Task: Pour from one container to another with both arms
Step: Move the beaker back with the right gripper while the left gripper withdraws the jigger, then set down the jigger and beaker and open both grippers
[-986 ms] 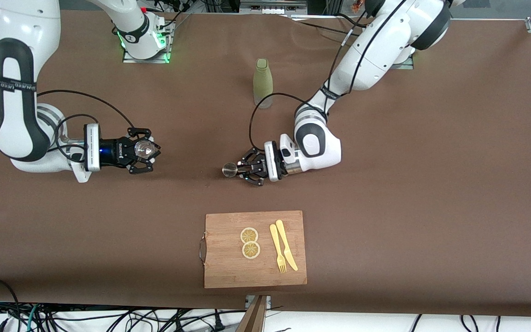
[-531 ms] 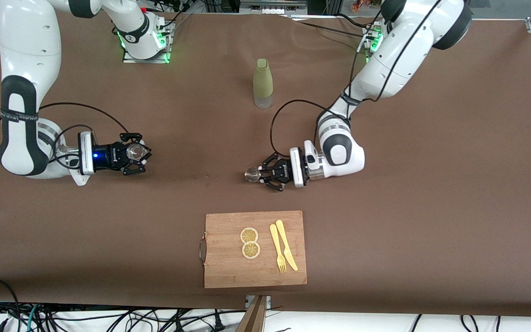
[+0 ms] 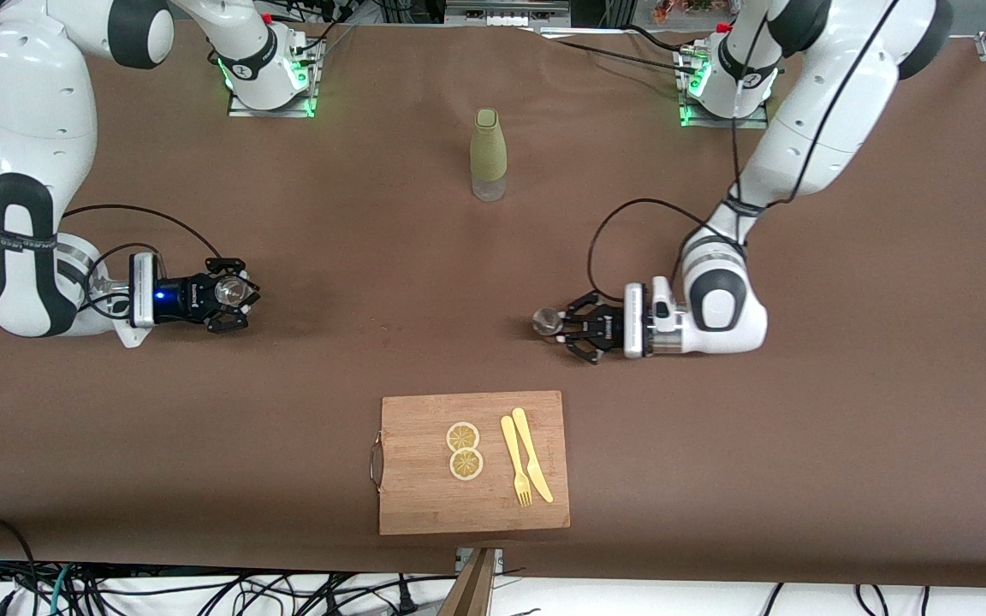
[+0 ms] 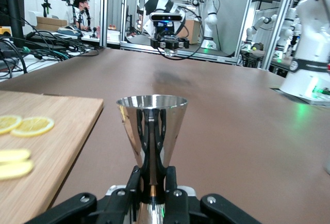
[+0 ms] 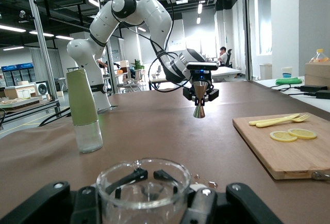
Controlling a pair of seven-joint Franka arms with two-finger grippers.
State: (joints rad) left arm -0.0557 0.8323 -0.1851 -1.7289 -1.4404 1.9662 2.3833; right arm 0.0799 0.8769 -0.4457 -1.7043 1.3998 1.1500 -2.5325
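Both arms are holding their containers up off the brown table [image 3: 801, 445] right now. The left gripper [image 3: 563, 326] has its jaws clamped on the waist of a shiny steel jigger [image 3: 547, 322], which stands upright with its cone mouth up in the left wrist view [image 4: 151, 131]; from the front camera it hangs over bare table at about 1 o'clock from the wooden cutting board [image 3: 424, 505]. The right gripper [image 3: 236, 293] is over toward the right arm's end of the table, jaws gripping a clear glass cup [image 3: 228, 292], whose open rim you can see in the right wrist view [image 5: 143, 182]. The two are well apart, facing each other. A green bottle [image 3: 488, 152] with a clear base stands on the table at 12 o'clock from the board, between the two arm bases. On the board there are two lemon slices [image 3: 464, 450] and, just beside them, a yellow fork [image 3: 514, 470] and a yellow knife [image 3: 532, 454] lying side by side.
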